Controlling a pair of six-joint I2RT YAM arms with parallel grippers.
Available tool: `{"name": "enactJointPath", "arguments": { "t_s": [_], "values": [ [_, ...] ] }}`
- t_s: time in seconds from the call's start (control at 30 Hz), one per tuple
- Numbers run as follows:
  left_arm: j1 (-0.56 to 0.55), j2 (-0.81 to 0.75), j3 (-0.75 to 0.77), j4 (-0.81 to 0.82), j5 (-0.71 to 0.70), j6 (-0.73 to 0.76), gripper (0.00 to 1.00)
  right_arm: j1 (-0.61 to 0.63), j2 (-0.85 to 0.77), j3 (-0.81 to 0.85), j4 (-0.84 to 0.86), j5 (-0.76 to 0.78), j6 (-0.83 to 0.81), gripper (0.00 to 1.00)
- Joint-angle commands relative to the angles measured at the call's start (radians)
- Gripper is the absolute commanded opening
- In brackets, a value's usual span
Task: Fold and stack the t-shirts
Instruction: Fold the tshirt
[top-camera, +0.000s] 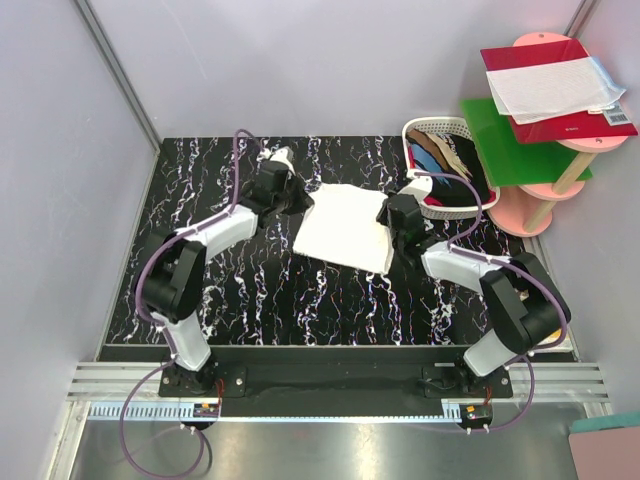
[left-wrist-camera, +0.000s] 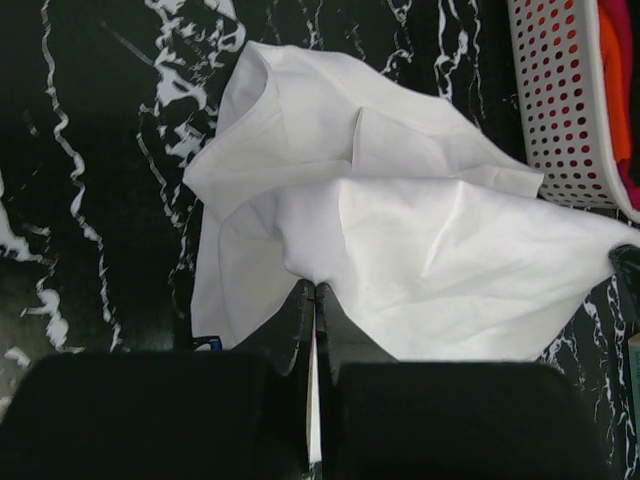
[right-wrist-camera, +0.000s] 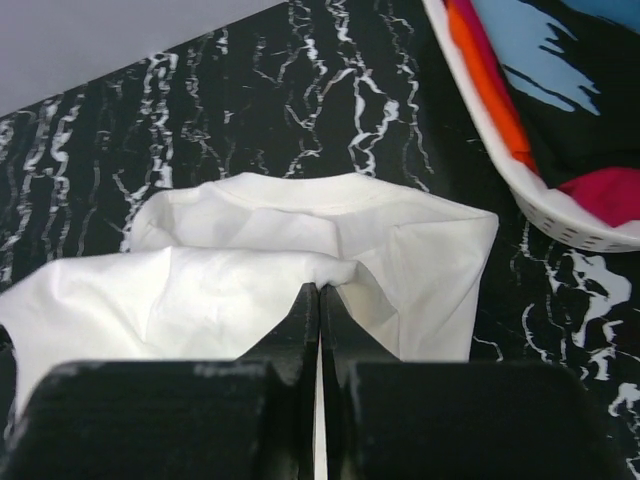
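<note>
A white t-shirt (top-camera: 345, 227) lies partly folded on the black marbled table, its print hidden. My left gripper (top-camera: 298, 200) is shut on the shirt's left edge; in the left wrist view its jaws (left-wrist-camera: 315, 290) pinch a fold of the white cloth (left-wrist-camera: 420, 260). My right gripper (top-camera: 388, 215) is shut on the shirt's right edge; in the right wrist view it (right-wrist-camera: 319, 290) pinches a white fold (right-wrist-camera: 230, 290) lifted over the lower layer. Other dark, blue, orange and red tees (top-camera: 450, 160) lie in the basket.
A white plastic basket (top-camera: 420, 127) stands at the table's back right, close to the right gripper; it also shows in the left wrist view (left-wrist-camera: 565, 100) and right wrist view (right-wrist-camera: 540, 205). A pink and green shelf stand (top-camera: 535, 150) holds a red folder with white paper (top-camera: 555, 85).
</note>
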Motion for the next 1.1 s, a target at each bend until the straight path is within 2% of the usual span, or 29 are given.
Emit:
{"name": "enactJointPath", "arguments": {
  "t_s": [0.0,0.17,0.27,0.93,1.07],
  "values": [
    [-0.008,0.128,0.176,0.087,0.088,0.023,0.00,0.003,0.036,0.066,-0.027,0.193,-0.025,0.00],
    [-0.014,0.272,0.350,0.029,0.194,0.006,0.00,-0.003,0.109,0.180,-0.269,0.327,0.060,0.00],
    [-0.029,0.322,0.380,0.006,0.223,0.001,0.00,-0.032,0.096,0.172,-0.342,0.298,0.152,0.00],
    [-0.090,0.421,0.527,-0.051,0.249,-0.006,0.00,-0.154,-0.175,-0.070,-0.451,0.316,0.308,0.00],
    [-0.104,0.478,0.610,-0.092,0.274,-0.010,0.01,-0.222,-0.131,-0.066,-0.460,0.253,0.315,0.00]
  ]
}}
